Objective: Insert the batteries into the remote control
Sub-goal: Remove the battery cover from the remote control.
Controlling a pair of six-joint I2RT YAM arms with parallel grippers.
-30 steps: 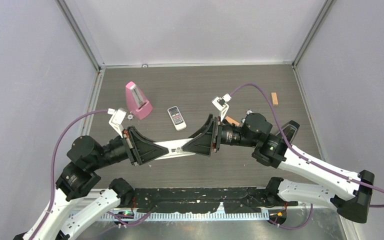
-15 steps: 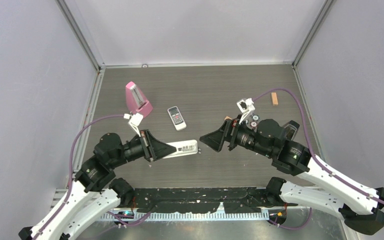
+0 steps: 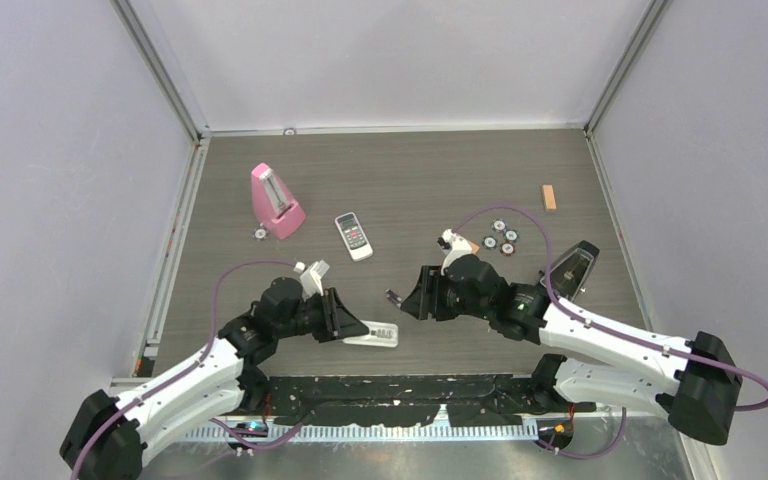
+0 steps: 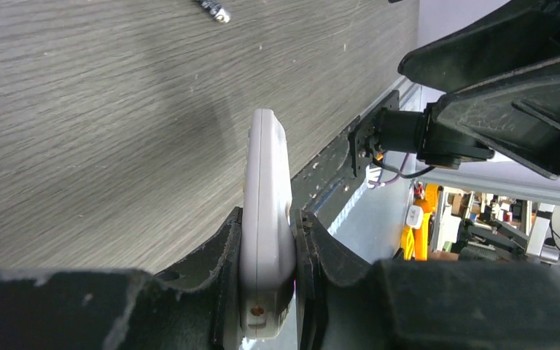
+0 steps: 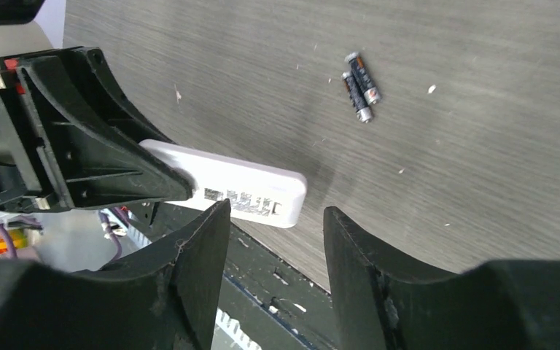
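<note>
The long white remote control (image 3: 375,333) lies low over the table near its front edge, and my left gripper (image 3: 352,325) is shut on one end of it. In the left wrist view the remote control (image 4: 266,175) stands on edge, squeezed between both pads. Its labelled free end (image 5: 251,197) shows in the right wrist view. My right gripper (image 3: 407,300) hangs just right of that end, open, with nothing between its fingers (image 5: 275,211). Two batteries (image 5: 359,86) lie side by side on the table beyond it. One battery (image 4: 215,9) shows at the top of the left wrist view.
A pink metronome (image 3: 276,200) and a shorter remote (image 3: 353,236) stand at the back left. Several coin-like discs (image 3: 500,238) lie at the middle right, an orange block (image 3: 549,197) farther back. A black object (image 3: 572,268) sits by the right arm. The black front edge (image 3: 400,385) is close.
Both arms have dropped and pulled back toward the near edge. The right gripper has come off the remote's end and its jaws have narrowed. The left gripper has kept hold of the remote.
</note>
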